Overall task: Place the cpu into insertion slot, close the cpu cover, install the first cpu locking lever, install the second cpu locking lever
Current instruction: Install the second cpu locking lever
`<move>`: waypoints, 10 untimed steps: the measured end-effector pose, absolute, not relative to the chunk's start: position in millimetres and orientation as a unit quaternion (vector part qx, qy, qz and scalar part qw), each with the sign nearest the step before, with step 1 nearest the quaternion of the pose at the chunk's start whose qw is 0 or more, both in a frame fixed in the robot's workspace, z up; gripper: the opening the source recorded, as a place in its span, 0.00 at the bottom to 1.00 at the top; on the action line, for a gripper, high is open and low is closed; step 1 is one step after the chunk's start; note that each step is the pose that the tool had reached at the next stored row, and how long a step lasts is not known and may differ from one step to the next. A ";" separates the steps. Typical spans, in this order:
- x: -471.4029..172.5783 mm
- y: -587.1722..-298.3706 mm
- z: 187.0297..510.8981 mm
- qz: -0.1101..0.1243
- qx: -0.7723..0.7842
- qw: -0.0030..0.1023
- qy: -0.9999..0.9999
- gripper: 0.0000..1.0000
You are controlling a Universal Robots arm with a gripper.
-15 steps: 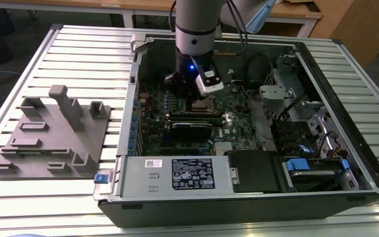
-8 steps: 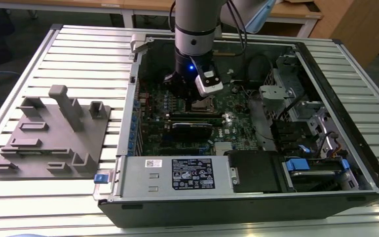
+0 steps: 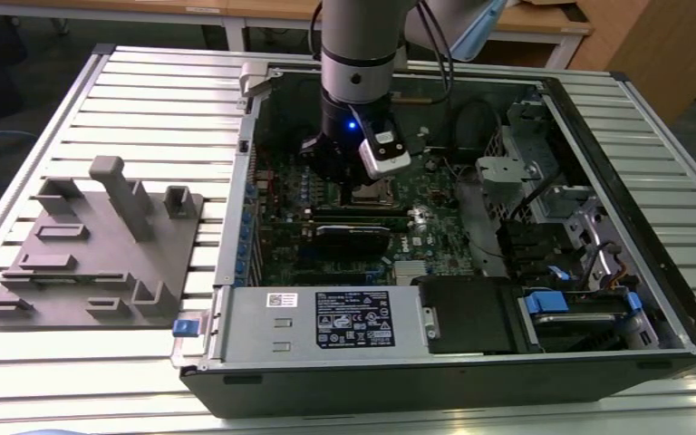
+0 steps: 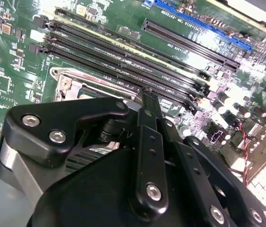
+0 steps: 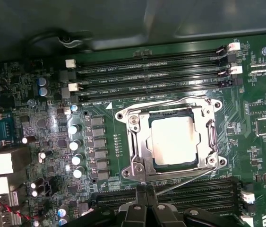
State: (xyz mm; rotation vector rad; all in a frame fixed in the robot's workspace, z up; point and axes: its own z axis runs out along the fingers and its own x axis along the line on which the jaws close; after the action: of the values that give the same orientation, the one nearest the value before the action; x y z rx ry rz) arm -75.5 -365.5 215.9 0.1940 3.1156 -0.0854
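In the first wrist view the cpu (image 5: 175, 139) lies flat in the insertion slot (image 5: 123, 116) on the green board. Its pale metal top shows through the window of the cpu cover (image 5: 135, 142), which lies flat over it. One wire lever (image 5: 170, 103) runs along the socket's far side. A second wire lever (image 5: 189, 184) slants along the near side and ends right by my gripper (image 5: 143, 189). The gripper's black fingers are pressed together at the socket's edge with nothing seen between them. In the second wrist view the gripper (image 4: 147, 94) hides most of the socket rim (image 4: 63, 78). The exterior view shows the gripper (image 3: 366, 186) low inside the open case.
Long black memory slots (image 5: 151, 75) flank the socket, with another bank (image 5: 194, 198) near the fingers. A row of capacitors (image 5: 76, 142) stands beside it. The grey power-supply box (image 3: 323, 317), drive cage (image 3: 542, 190) and case walls hem the arm in. A grey fixture plate (image 3: 94, 245) lies outside.
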 end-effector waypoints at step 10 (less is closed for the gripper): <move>-76.6 -368.2 215.6 -0.027 0.051 0.010 0.998 0.10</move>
State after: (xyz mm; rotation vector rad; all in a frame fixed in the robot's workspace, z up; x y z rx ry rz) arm -76.6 -368.2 215.6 0.1606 3.1169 -0.0849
